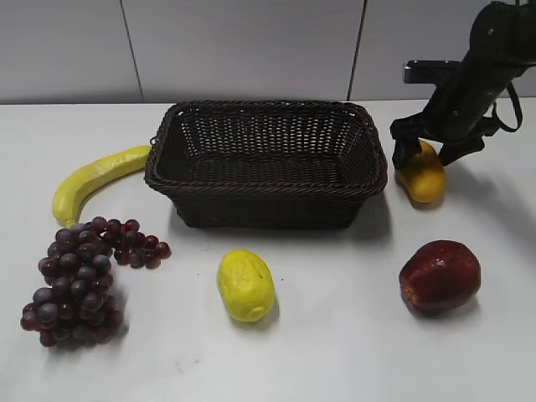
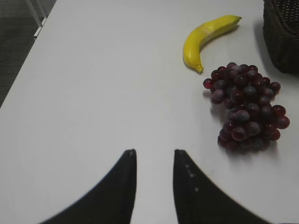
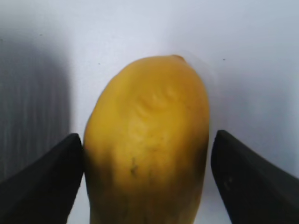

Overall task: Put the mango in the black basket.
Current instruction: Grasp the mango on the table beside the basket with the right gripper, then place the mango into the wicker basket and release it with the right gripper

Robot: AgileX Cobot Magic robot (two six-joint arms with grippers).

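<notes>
The orange-yellow mango [image 1: 423,180] lies on the white table just right of the black wicker basket [image 1: 268,209]. My right gripper [image 1: 431,153] is down over the mango's far end, one finger on each side. In the right wrist view the mango [image 3: 149,140] fills the space between the open jaws [image 3: 147,135]; the left finger is at its skin and the right finger stands a little apart. My left gripper [image 2: 153,151] is open and empty over bare table, left of the grapes; it is out of the exterior view. The basket's corner [image 2: 282,32] shows at the top right of the left wrist view.
A banana [image 1: 92,176] [image 2: 205,37] lies left of the basket. Dark red grapes [image 1: 79,280] [image 2: 245,107] lie at the front left. A bumpy lemon [image 1: 245,285] sits in front of the basket and a red apple [image 1: 440,275] at the front right. The table's left edge [image 2: 32,44] shows.
</notes>
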